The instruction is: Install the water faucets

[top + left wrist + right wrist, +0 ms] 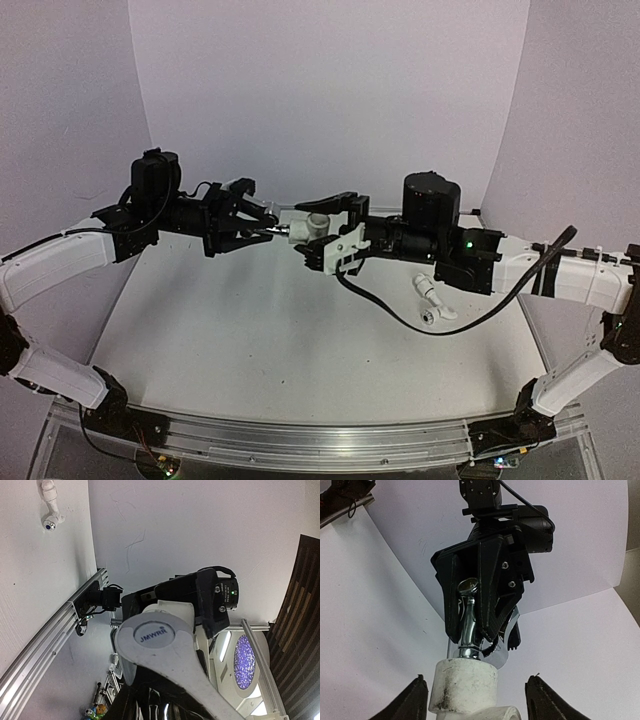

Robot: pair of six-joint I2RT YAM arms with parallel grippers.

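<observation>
- 1 metal tap (pixel 469 625) pinched by left gripper (pixel 262 226), aloft, entering collar of white fitting (pixel 464 682); joining judged begun, tightness unproven.
- Right gripper (pixel 477 695) spread beside that fitting; hold on it cannot be told.
- 1 spare fitting (pixel 432 300) loose on table (pixel 250 340), uninstalled.
- 1 black cable (pixel 400 322) drooping beside spare; possible snag.

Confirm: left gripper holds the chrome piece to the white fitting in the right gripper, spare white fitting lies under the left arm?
No: the spare white fitting lies under the right arm; the top view shows it. The left gripper holds the chrome piece to the other white fitting in the right gripper.
</observation>
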